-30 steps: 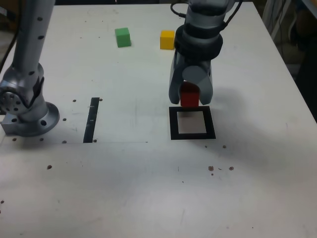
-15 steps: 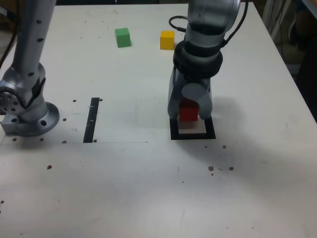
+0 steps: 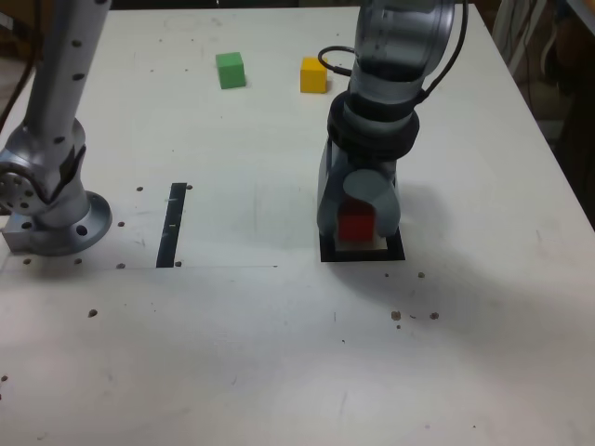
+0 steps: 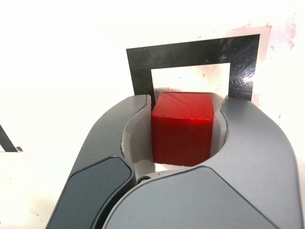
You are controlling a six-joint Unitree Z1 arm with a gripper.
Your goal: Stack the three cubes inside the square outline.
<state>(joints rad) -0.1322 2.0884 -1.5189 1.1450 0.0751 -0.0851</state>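
My gripper (image 3: pixel 357 223) is shut on the red cube (image 3: pixel 355 223), held low over the square outline (image 3: pixel 363 253) of black tape. The wrist view shows the red cube (image 4: pixel 182 128) squeezed between the two grey fingers (image 4: pixel 245 129), with the outline's pale centre and black frame (image 4: pixel 190 50) just beyond it. Whether the cube touches the table I cannot tell. The green cube (image 3: pixel 230 70) and the yellow cube (image 3: pixel 313 74) lie apart at the far side of the table, both well clear of the gripper.
The arm's grey base (image 3: pixel 51 200) stands at the exterior view's left. A straight black tape strip (image 3: pixel 172 224) lies between the base and the outline. Small dark specks dot the white table (image 3: pixel 279 353) in front.
The gripper has come down and forward with the red cube, from just behind the outline to low over its centre. The green and yellow cubes have not moved.
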